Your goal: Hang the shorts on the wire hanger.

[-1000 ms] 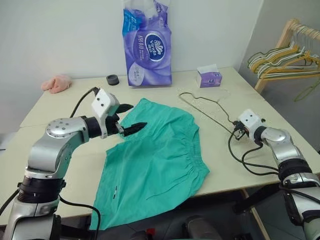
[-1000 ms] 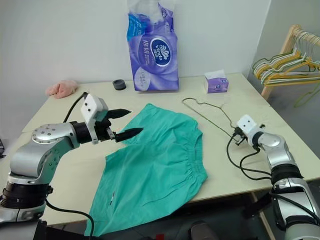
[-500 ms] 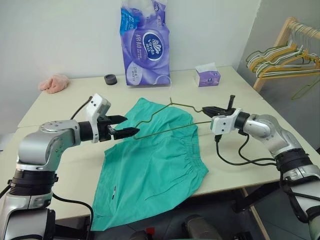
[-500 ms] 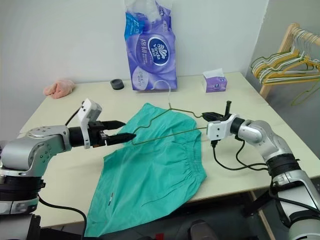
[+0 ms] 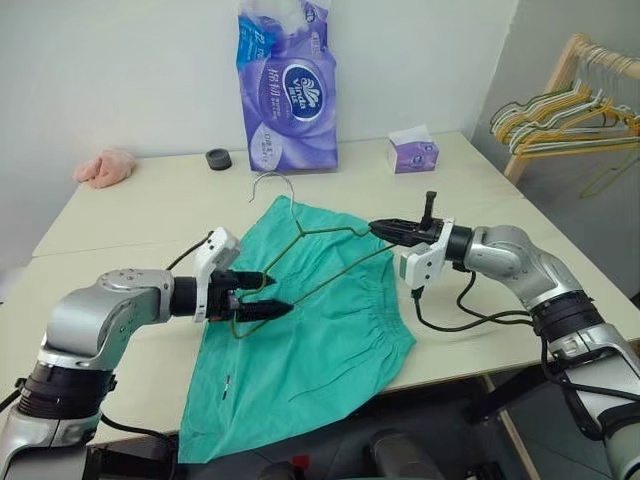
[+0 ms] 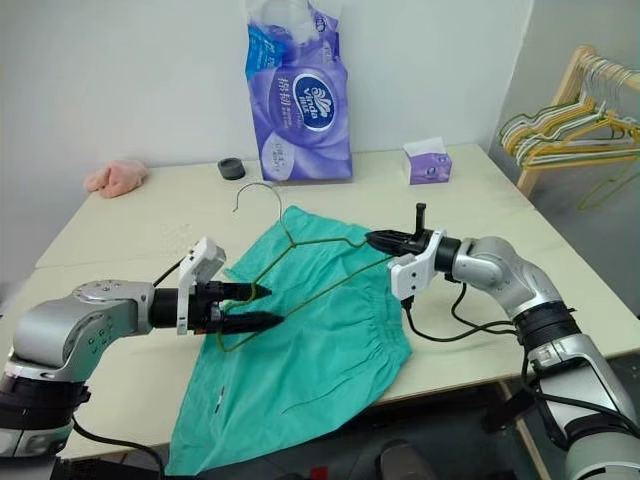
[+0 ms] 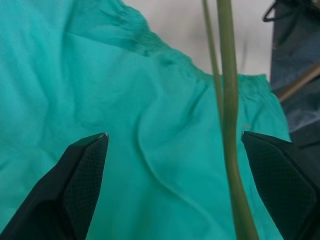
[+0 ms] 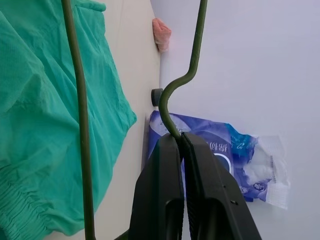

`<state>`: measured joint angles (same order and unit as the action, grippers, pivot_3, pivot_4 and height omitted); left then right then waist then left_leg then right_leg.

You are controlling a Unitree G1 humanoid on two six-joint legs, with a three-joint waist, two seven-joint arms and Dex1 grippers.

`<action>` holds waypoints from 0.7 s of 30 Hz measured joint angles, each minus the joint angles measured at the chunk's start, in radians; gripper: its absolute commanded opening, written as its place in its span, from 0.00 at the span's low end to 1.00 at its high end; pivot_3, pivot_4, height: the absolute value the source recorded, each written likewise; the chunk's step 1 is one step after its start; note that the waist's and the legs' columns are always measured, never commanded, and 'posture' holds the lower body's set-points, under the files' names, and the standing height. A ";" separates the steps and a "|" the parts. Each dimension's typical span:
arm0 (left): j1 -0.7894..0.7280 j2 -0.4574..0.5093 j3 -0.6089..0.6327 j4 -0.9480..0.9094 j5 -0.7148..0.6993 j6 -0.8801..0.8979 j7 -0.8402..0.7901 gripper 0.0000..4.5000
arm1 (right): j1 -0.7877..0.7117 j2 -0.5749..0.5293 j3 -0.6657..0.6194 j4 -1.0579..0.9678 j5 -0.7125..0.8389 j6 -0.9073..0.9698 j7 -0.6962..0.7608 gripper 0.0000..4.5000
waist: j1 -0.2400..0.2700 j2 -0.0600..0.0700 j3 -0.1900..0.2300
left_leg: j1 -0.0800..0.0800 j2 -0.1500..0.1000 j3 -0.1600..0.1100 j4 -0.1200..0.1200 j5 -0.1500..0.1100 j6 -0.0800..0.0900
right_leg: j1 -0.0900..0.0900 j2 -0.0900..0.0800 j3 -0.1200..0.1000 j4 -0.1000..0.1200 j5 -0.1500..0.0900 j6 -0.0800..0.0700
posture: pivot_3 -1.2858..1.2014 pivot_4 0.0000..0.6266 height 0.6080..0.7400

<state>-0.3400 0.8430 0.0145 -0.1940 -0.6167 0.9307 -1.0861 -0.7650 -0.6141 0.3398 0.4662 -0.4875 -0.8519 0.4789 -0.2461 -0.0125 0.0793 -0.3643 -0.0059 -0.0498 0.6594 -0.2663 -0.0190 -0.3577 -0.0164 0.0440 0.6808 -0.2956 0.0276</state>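
Teal-green soft fabric shorts [image 5: 305,320] lie flat on the pale surface [image 5: 130,215], their lower end drooping over its near edge. I see the thin dark wire hanger [image 5: 300,250] lifted above them, its hook toward twelve o'clock. My right gripper [image 5: 385,229], at three o'clock of the shorts, has its fingers [image 8: 170,165] pinched tight on the hanger's wire at one end. My left gripper [image 5: 265,295], at nine o'clock, has its fingers [image 7: 82,165] spread wide, with the hanger's far corner passing between them, apart from both. A purple tissue pack [image 5: 288,90] stands at twelve o'clock, a pink cloth lump [image 5: 103,166] at ten.
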 measured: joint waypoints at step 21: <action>0.082 0.016 -0.058 -0.063 0.051 -0.088 0.002 0.15 | -0.002 0.024 -0.004 -0.001 0.031 0.013 0.038 0.00 | 0.000 0.000 0.000 | 0.000 0.000 0.000 0.000 0.000 0.000 | 0.000 0.000 0.000 0.000 0.000 0.000 | 0.42 0.07 1.00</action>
<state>-0.2579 0.8585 -0.0430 -0.2565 -0.5654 0.8429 -1.0839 -0.7669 -0.5904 0.3363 0.4654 -0.4566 -0.8389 0.5173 -0.2458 -0.0124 0.0796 -0.3642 -0.0060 -0.0497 0.6593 -0.2663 -0.0189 -0.3577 -0.0164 0.0442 0.6808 -0.2957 0.0276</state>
